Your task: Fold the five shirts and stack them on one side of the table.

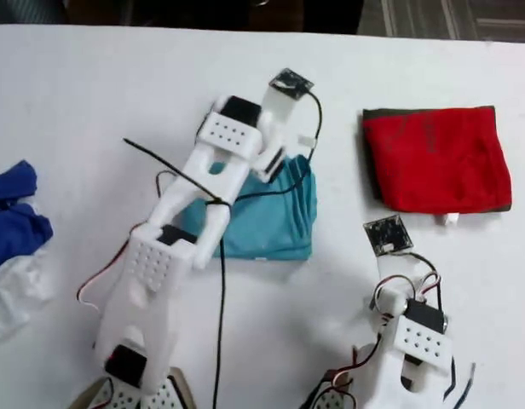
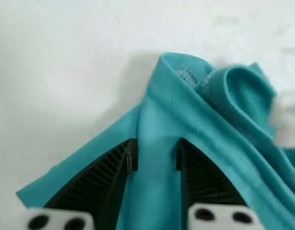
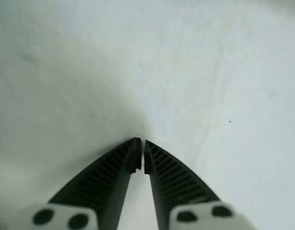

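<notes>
Left pincer (image 2: 154,155) around teal shirt (image 2: 205,139) fold, ridge lengthwise away from fingertips

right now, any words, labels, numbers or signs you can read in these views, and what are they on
No text can be read here.
red shirt: faint marks on the cloth, too blurred to read.
white tag at its edge: too small to read.
teal shirt: no print showing.

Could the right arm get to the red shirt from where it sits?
Probably yes. The red shirt lies folded just beyond the right gripper, with bare table between them, and the left gripper is off at the teal shirt, out of the way.
</notes>
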